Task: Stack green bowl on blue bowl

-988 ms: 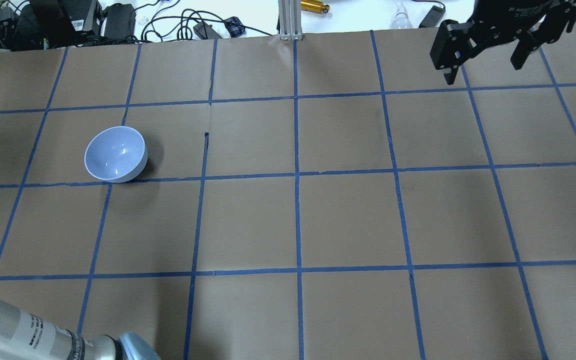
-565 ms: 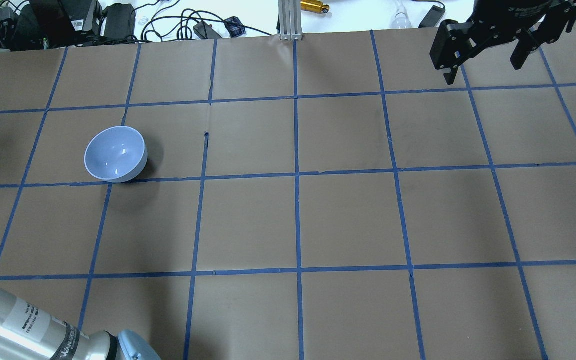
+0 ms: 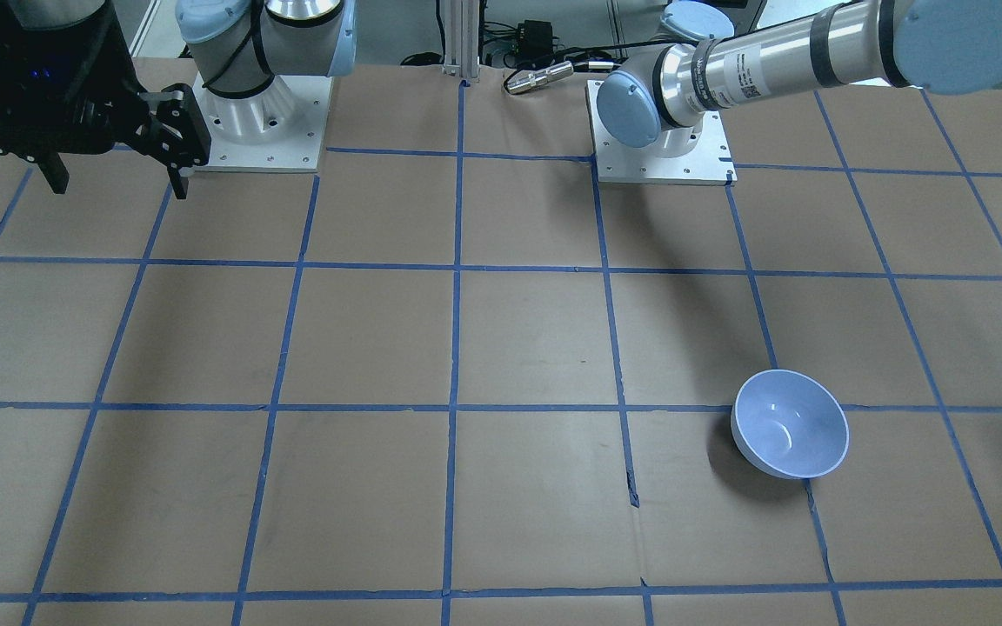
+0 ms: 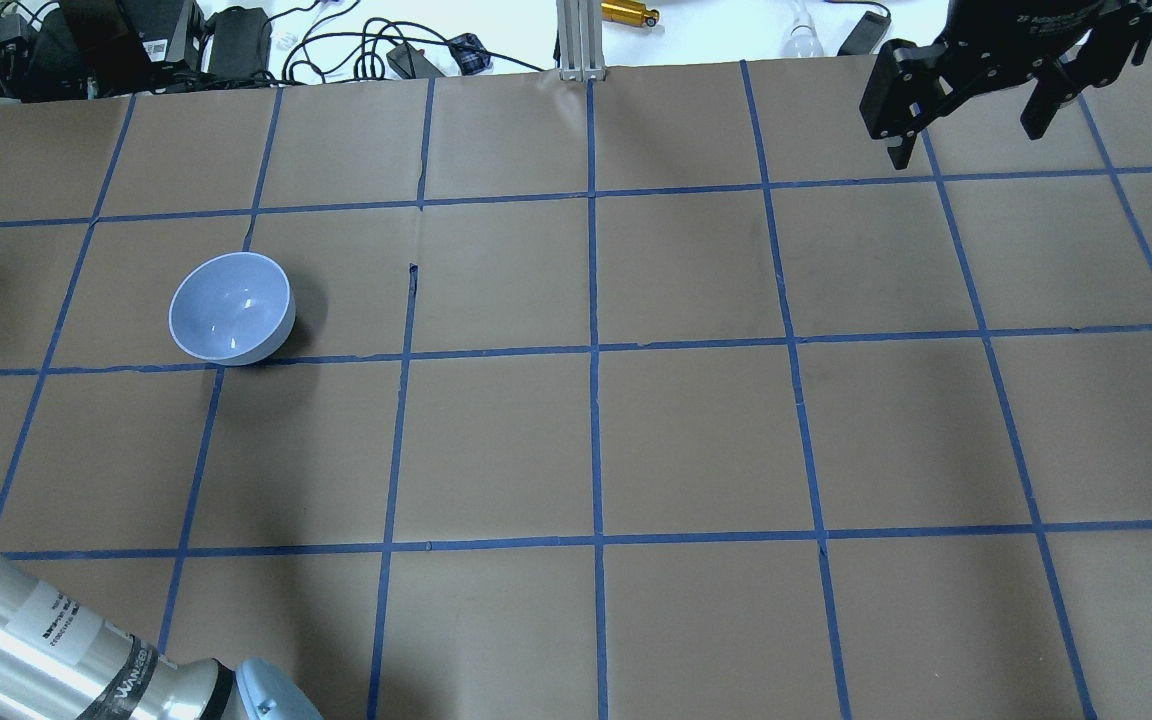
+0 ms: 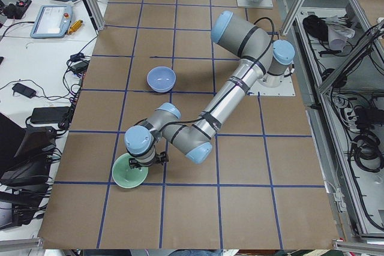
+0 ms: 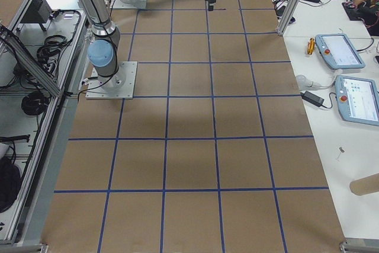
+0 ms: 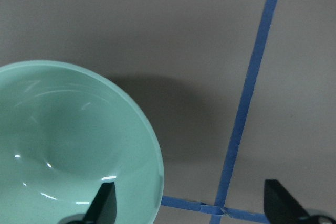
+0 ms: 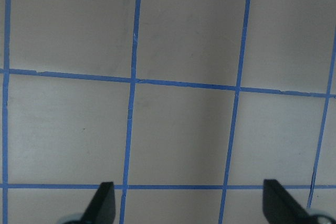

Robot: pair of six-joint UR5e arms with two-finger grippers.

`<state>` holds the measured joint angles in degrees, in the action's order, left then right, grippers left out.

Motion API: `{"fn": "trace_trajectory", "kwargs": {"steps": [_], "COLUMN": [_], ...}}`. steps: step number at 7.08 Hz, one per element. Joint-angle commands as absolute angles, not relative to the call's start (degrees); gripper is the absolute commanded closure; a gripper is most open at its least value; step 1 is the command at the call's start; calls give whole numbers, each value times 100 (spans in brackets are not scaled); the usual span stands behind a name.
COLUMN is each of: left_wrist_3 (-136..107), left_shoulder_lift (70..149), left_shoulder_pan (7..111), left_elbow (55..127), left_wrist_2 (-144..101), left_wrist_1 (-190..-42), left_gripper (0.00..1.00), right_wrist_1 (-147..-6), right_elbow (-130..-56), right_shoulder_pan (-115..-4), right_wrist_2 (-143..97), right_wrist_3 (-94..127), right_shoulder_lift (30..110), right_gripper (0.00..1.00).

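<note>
Two bowls well apart. We see blue bowl (image 4: 231, 305) upright on table (image 4: 696, 440); green bowl (image 7: 68, 140) near table's left end, left gripper (image 7: 191, 203) spread wide across its rim, holding nothing. Right gripper (image 8: 189, 203) spread, empty. Arm label (image 4: 51, 620) writing unreadable.

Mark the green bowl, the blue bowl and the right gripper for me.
green bowl (image 7: 68, 135): left wrist view, inner wall.
blue bowl (image 4: 231, 308): overhead view, inside bottom.
right gripper (image 4: 966, 146): overhead view, midway between fingertips.
</note>
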<state>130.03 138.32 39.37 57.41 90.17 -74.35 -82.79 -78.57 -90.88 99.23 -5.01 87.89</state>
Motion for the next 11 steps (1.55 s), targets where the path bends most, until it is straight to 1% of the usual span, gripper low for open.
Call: {"fn": "trace_trajectory", "kwargs": {"steps": [1,3,8,9,10,11], "left_wrist_3": [13166,13131,13140,13166,13183,13279], "left_shoulder_lift": [14009,14159,14168,14168,14168,14168], "left_shoulder_pan": [3938,3938,3938,3938,3938,3946], "left_elbow": [5600,5546,5546,5555,5555,5572], "left_wrist_2": [9009,9035,9079,9079,9079,9062], "left_wrist_1": [-7436,-7436,-7365,-7339,-7295,-7182], "left_gripper": [0,2,4,7,19,43], "right_wrist_1": [-8279,-8279,-8279,-8279,-8279,-8279], "right_elbow": [-7857,-7857,-7857,-7857,-7857,-7857], "right_shoulder_pan": [-9088,-9088,-9088,-9088,-9088,-9088], "right_wrist_2": [9923,9923,9923,9923,9923,9923], "right_wrist_3": [-501,-501,-501,-501,-501,-501], "right_shoulder_lift": [8789,8789,8789,8789,8789,8789], "right_gripper": [0,0,0,0,0,0]}}
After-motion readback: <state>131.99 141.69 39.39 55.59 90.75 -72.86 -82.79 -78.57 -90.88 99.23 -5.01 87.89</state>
